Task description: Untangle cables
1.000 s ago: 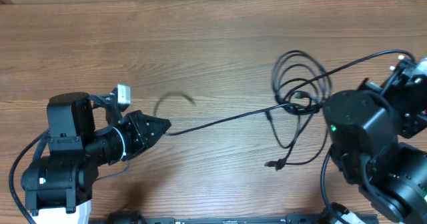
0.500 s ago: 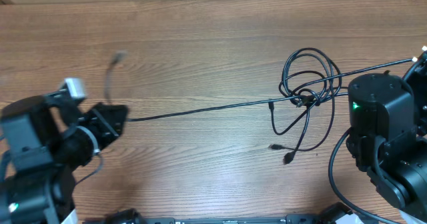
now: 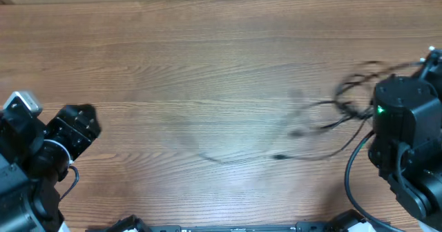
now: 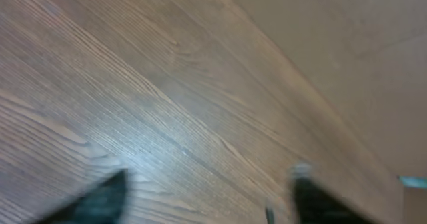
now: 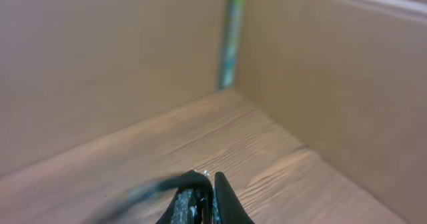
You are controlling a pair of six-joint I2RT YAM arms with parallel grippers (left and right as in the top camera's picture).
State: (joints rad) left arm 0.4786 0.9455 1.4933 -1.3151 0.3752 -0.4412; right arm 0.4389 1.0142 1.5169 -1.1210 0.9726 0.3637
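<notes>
Left gripper [image 4: 207, 203]: wide open. I see its two dark fingers [image 4: 100, 197] far apart at the bottom of the left wrist view, with only bare table [image 3: 207, 52] between them. It holds nothing. Overhead, the left arm [image 3: 48, 146] sits at the lower left edge, well apart from the cables.

Right gripper [image 5: 208, 199]: the two fingers are pressed together with almost no gap. A thin black strand [image 5: 143, 192] comes out from between them toward the left, so I read it as clamped on the cables. It sits high over the table near a corner where two brown walls [image 5: 100, 64] meet. Overhead, the right arm [image 3: 404, 121] covers the gripper itself.

Cables [image 3: 349, 97]: one blurred black bundle of loops on the right side of the table, just beside the right arm. From it, thin lines trail left and down toward the table's middle. One small dark plug [image 3: 280, 156] lies on the wood there, and a faint line runs further left from it. A second dark spot nearer the bundle may be another plug, but it is too smeared to tell. I can't count the cables because the blur merges them.

Count: two arms, two grippers, one bundle, one clear plug.
</notes>
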